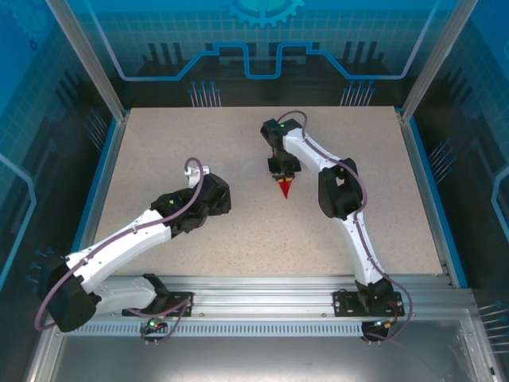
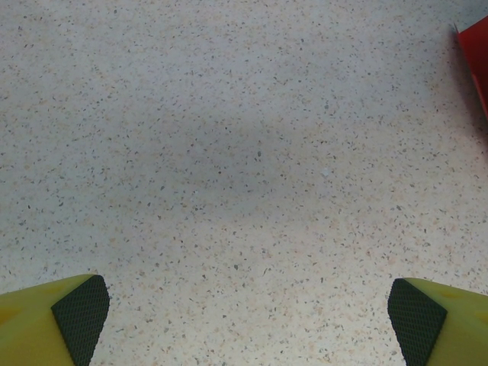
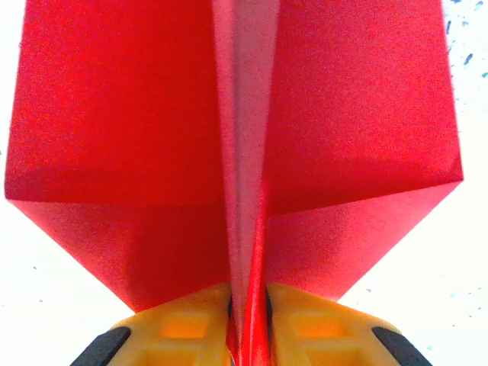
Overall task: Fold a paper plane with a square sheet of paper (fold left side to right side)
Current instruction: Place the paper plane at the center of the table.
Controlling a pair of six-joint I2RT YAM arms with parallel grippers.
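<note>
The paper plane is bright red, with two wings spread either side of a centre fold. In the right wrist view my right gripper is shut on that centre fold, and its yellow fingers press it from both sides. From the top view the plane hangs as a small red point below the right gripper, near the table's middle. My left gripper stands wide open over bare table with nothing between its fingers. A red edge of the paper shows at its far right. The left gripper sits left of the plane.
The speckled beige table is bordered by blue rails and metal frame posts at the back corners. The two arm bases stand on the rail at the near edge.
</note>
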